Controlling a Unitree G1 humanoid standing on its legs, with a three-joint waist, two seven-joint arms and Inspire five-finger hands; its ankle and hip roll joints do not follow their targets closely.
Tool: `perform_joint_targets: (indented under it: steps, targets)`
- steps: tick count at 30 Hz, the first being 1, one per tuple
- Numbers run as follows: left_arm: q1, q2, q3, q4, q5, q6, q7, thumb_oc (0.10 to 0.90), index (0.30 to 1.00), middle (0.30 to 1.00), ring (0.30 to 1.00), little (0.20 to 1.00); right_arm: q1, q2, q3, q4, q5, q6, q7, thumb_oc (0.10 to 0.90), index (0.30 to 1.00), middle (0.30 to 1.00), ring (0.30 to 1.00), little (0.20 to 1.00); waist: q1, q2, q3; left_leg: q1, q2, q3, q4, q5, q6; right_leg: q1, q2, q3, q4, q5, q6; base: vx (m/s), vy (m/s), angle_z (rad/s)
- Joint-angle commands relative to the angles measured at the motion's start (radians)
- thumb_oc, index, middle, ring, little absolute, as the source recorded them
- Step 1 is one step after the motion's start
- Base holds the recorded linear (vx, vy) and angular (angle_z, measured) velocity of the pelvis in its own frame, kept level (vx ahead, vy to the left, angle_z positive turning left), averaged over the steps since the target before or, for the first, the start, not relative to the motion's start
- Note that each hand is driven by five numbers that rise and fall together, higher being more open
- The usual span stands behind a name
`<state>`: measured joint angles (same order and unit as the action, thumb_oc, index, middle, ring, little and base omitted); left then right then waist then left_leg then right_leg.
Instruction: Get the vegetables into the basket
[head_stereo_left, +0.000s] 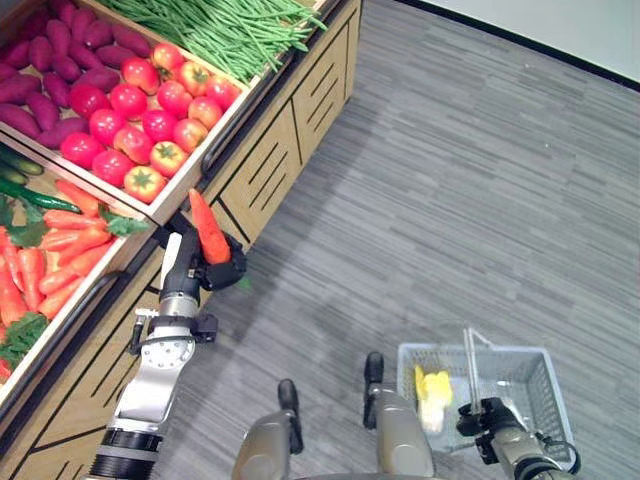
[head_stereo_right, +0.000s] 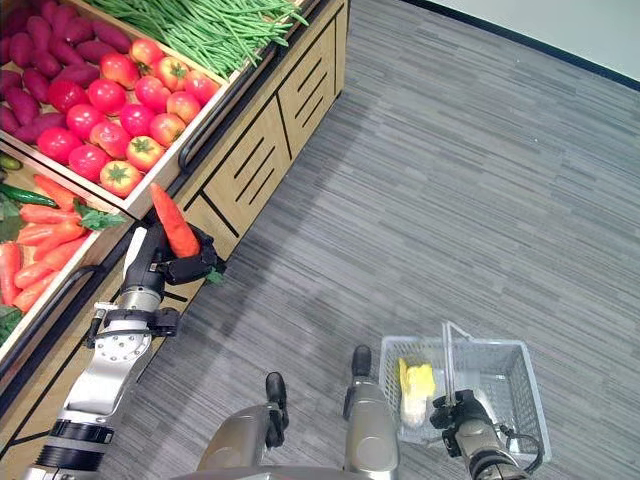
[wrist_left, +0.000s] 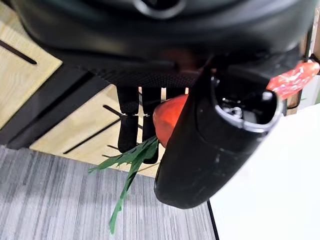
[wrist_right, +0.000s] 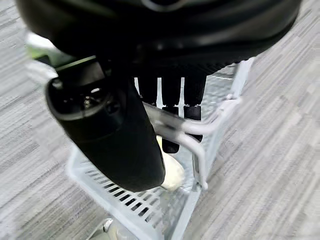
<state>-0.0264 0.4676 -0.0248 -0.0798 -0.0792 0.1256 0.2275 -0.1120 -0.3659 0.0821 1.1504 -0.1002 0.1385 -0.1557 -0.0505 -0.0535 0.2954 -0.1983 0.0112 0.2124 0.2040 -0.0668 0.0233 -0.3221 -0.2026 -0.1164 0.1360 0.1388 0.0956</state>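
One carrot (head_stereo_left: 208, 229) is in the left hand (head_stereo_left: 196, 266), with the fingers and thumb curled tight round it. Its pointy end sticks up and its green leaves hang down under the hand. Just to the left of that hand is a wooden stand (head_stereo_left: 265, 150) full of more carrots (head_stereo_left: 55, 250), red tomatoes (head_stereo_left: 140, 112) and green beans (head_stereo_left: 225, 30). Far to the right of it, low over the grey floor (head_stereo_left: 470, 190), the right hand (head_stereo_left: 483, 415) has its fingers curled round the handle of a light grey plastic basket (head_stereo_left: 520, 385). Something yellow (head_stereo_left: 432, 392) lies inside the basket, close beside that hand
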Motion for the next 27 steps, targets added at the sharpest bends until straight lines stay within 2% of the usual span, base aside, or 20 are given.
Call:
perform_joint_targets:
  steps: [1,2,4,7,9,10,11,13,16,17,19,21,23,25,27]
  targets:
    - [-0.002,0.074,0.081,-0.144,0.019,-0.085,0.028,0.4,0.3,0.3,0.3,0.3,0.006,0.005,0.027,0.001,0.029,0.004,-0.012,0.4,0.3,0.3,0.3,0.3,-0.008,-0.064,-0.035,-0.031,0.041,0.032,0.109,-0.094,-0.03,0.097,-0.111,0.042,-0.131,0.12,0.154,-0.02,0.106,-0.49]
    - [0.002,0.081,0.083,-0.144,0.02,-0.084,0.029,0.4,0.3,0.3,0.3,0.3,0.004,0.011,0.03,-0.005,0.027,0.004,-0.012,0.4,0.3,0.3,0.3,0.3,-0.012,-0.062,-0.034,-0.016,0.055,0.056,0.097,-0.099,-0.035,0.087,-0.108,0.024,-0.131,0.148,0.163,-0.03,0.085,-0.66]
    - [0.002,0.091,0.09,-0.146,0.022,-0.083,0.035,0.4,0.3,0.3,0.3,0.3,0.005,0.025,0.045,-0.009,0.016,0.003,-0.006,0.4,0.3,0.3,0.3,0.3,0.003,-0.052,-0.038,0.009,0.094,0.11,0.07,-0.077,-0.046,0.086,-0.13,-0.078,-0.125,0.142,0.162,-0.03,0.089,-0.75]
    - [-0.002,0.092,0.083,-0.148,0.021,-0.082,0.037,0.4,0.3,0.3,0.3,0.3,0.009,0.029,0.049,-0.015,0.01,0.003,-0.007,0.4,0.3,0.3,0.3,0.3,0.006,-0.043,-0.041,0.025,0.107,0.135,0.041,-0.052,-0.051,0.121,-0.146,-0.113,-0.105,0.123,0.157,-0.07,0.061,-0.85]
    - [0.0,0.094,0.081,-0.154,0.016,-0.076,0.036,0.4,0.3,0.3,0.3,0.3,0.009,0.034,0.053,-0.023,0.004,0.002,-0.008,0.4,0.3,0.3,0.3,0.3,0.027,-0.04,-0.059,0.034,0.122,0.185,0.012,-0.027,-0.053,0.187,-0.165,-0.156,-0.085,0.103,0.153,-0.14,0.073,-0.6]
    - [0.001,0.094,0.08,-0.154,0.016,-0.076,0.036,0.4,0.3,0.3,0.3,0.3,0.01,0.034,0.053,-0.024,0.004,0.003,-0.008,0.4,0.3,0.3,0.3,0.3,0.03,-0.041,-0.057,0.039,0.121,0.188,0.009,-0.025,-0.054,0.189,-0.164,-0.153,-0.085,0.103,0.153,-0.05,0.025,-0.68]
    - [0.009,0.096,0.092,-0.157,0.015,-0.073,0.032,0.4,0.3,0.3,0.3,0.3,0.009,0.038,0.054,-0.029,-0.002,0.003,-0.009,0.4,0.3,0.3,0.3,0.3,0.052,-0.035,-0.077,0.05,0.139,0.21,-0.005,-0.034,-0.065,0.237,-0.168,-0.197,-0.068,0.081,0.162,-0.06,0.005,-0.77]
    - [0.025,0.1,0.104,-0.156,0.013,-0.068,0.022,0.4,0.3,0.3,0.3,0.3,0.009,0.041,0.062,-0.044,-0.012,0.0,-0.006,0.4,0.3,0.3,0.3,0.3,0.081,-0.045,-0.091,0.058,0.157,0.282,-0.012,-0.012,-0.065,0.291,-0.168,-0.264,-0.053,0.07,0.162,-0.2,-0.006,-1.05]
    - [0.036,0.1,0.113,-0.152,0.017,-0.064,0.017,0.4,0.3,0.3,0.3,0.3,0.011,0.043,0.07,-0.052,-0.02,0.001,-0.002,0.4,0.3,0.3,0.3,0.3,0.097,-0.057,-0.102,0.066,0.167,0.33,-0.014,-0.006,-0.066,0.317,-0.156,-0.291,-0.06,0.054,0.161,-0.12,-0.032,-1.4]
    - [0.05,0.1,0.125,-0.146,0.022,-0.062,0.011,0.4,0.3,0.3,0.3,0.3,0.011,0.043,0.077,-0.057,-0.028,0.001,0.001,0.4,0.3,0.3,0.3,0.3,0.108,-0.063,-0.112,0.069,0.188,0.37,-0.006,0.007,-0.077,0.332,-0.146,-0.34,-0.097,0.037,0.159,-0.12,-0.11,-1.13]
    - [0.057,0.092,0.123,-0.139,0.025,-0.064,0.003,0.4,0.3,0.3,0.3,0.3,0.014,0.041,0.079,-0.063,-0.034,0.001,0.001,0.4,0.3,0.3,0.3,0.3,0.1,-0.06,-0.113,0.075,0.202,0.388,-0.003,0.03,-0.088,0.324,-0.132,-0.33,-0.108,0.008,0.15,-0.04,-0.131,-1.01]
    - [0.05,0.082,0.103,-0.126,0.025,-0.066,-0.002,0.4,0.3,0.3,0.3,0.3,0.018,0.035,0.091,-0.065,-0.056,0.002,0.001,0.4,0.3,0.3,0.3,0.3,0.086,-0.044,-0.116,0.072,0.218,0.376,-0.025,0.068,-0.106,0.324,-0.098,-0.3,-0.123,-0.052,0.126,-0.02,-0.168,-0.68]
    - [0.041,0.074,0.09,-0.111,0.017,-0.072,-0.004,0.4,0.3,0.3,0.3,0.3,0.017,0.021,0.124,-0.066,-0.108,0.004,0.001,0.4,0.3,0.3,0.3,0.3,0.079,-0.031,-0.117,0.071,0.23,0.356,-0.058,0.109,-0.127,0.324,-0.068,-0.29,-0.132,-0.084,0.11,-0.03,-0.209,-0.07]
    - [0.04,0.056,0.078,-0.104,-0.001,-0.075,-0.01,0.4,0.3,0.3,0.3,0.3,0.023,0.02,0.119,-0.082,-0.095,0.0,-0.005,0.4,0.3,0.3,0.3,0.3,0.071,-0.024,-0.109,0.065,0.244,0.338,-0.052,0.122,-0.14,0.325,-0.045,-0.286,-0.131,-0.11,0.095,-0.02,-0.234,-0.01]
    - [0.044,0.044,0.076,-0.101,-0.007,-0.078,-0.014,0.4,0.3,0.3,0.3,0.3,0.034,0.018,0.128,-0.089,-0.101,-0.004,-0.003,0.4,0.3,0.3,0.3,0.3,0.071,-0.018,-0.089,0.051,0.273,0.31,0.01,0.116,-0.156,0.334,-0.027,-0.295,-0.122,-0.136,0.076,-0.01,-0.221,0.17]
